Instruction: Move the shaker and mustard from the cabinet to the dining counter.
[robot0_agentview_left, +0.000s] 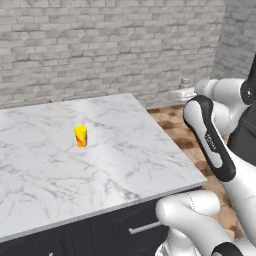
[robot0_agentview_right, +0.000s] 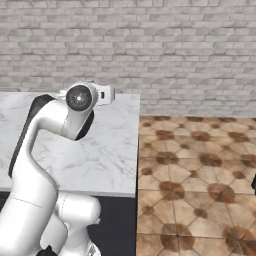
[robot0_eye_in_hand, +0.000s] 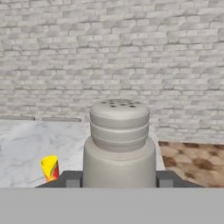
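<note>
Shaker clamped in hand, lower centre, not yet set on table; mustard left to fetch.

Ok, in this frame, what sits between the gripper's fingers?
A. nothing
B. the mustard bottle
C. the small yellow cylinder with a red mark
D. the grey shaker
D: in the hand view the grey shaker stands between the two fingertips of the gripper, while the yellow cylinder rests apart on the marble counter.
</note>
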